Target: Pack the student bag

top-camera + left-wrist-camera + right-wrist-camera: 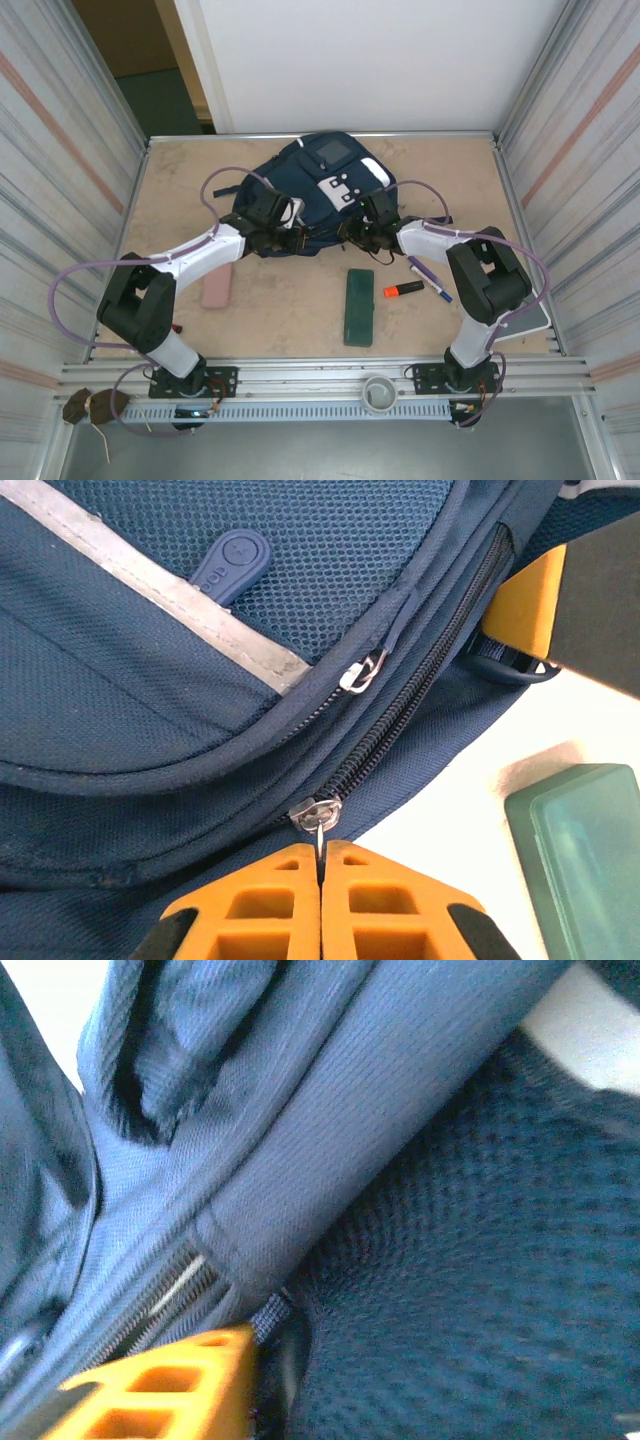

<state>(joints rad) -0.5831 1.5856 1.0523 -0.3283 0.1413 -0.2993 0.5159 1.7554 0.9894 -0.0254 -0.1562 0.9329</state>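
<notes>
The student bag (pixel 318 190), a navy backpack with white patches, lies at the back middle of the table. My left gripper (pixel 288 236) is at its near left edge. In the left wrist view that gripper (pixel 322 854) is shut on the metal pull of a zipper slider (pixel 316 810); the zip ahead of it is closed. My right gripper (pixel 358 233) presses into the bag's near right side. One orange finger (pixel 160 1388) shows beside a zip and a small webbing loop (pixel 268 1317); bag fabric hides the other finger.
A green case (pixel 359 306) lies in front of the bag, with an orange highlighter (pixel 403 290) and a pen (pixel 428 279) to its right. A pink eraser-like block (pixel 216 288) lies at the left. Metal walls close in both sides.
</notes>
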